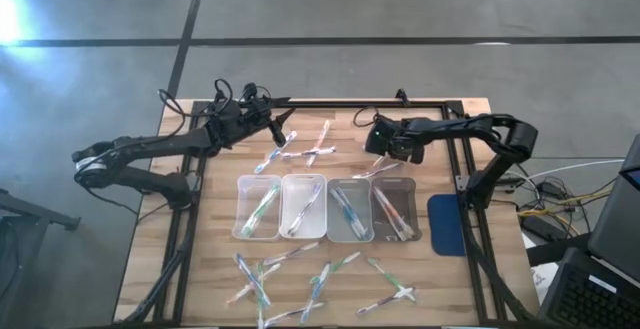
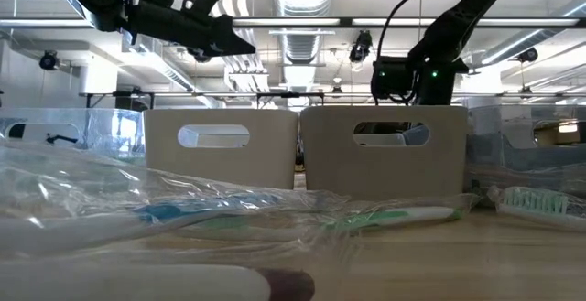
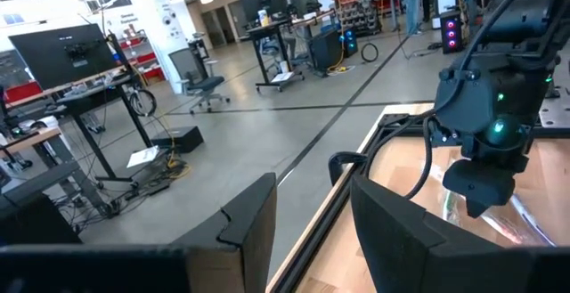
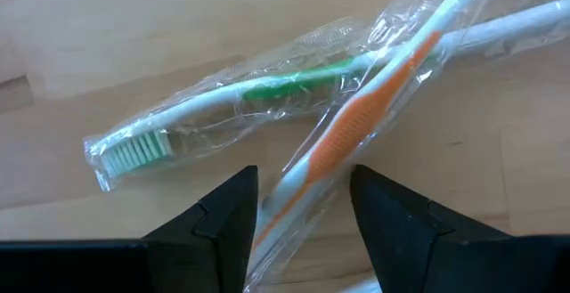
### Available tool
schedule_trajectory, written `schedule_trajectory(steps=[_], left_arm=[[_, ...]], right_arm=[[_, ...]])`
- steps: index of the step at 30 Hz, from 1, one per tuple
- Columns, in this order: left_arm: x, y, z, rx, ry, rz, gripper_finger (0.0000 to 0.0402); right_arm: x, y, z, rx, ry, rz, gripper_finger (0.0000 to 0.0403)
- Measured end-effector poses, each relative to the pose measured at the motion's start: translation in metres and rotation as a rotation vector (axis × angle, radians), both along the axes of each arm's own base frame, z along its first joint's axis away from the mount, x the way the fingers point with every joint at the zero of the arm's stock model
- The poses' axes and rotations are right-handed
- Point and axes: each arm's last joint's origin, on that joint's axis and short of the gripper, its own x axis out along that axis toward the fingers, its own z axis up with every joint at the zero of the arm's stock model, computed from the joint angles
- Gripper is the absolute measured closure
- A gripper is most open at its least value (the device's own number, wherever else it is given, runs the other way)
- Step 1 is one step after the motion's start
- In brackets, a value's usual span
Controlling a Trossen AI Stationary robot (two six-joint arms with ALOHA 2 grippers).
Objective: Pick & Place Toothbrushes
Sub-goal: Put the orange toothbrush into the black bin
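Orange toothbrush (image 4: 356, 124) between open right end effector (image 4: 303, 208) fingers, table edge near

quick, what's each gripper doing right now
left gripper: open, empty, raised above the table.
right gripper: open, over the orange toothbrush, not gripping it.

The left arm reaches in from the left edge, elbow bent, wrist raised; its left pincer (image 1: 283, 121) hangs in the air with the 2 fingers (image 3: 254, 231) parted. The right arm folds in from the right, and its right pincer (image 1: 385, 153) points steeply down, jaws apart, fingers (image 4: 396, 217) low.
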Motion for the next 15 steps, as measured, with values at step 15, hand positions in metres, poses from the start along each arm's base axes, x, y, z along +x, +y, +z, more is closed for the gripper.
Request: schedule_trajectory(steps=[15], left_arm=[[-0.0001, 0.0, -0.0006, 0.001, 0.004, 0.0, 0.025]], right_arm=[[0.0037, -0.0022, 0.0045, -0.007, -0.033, -0.013, 0.0341]])
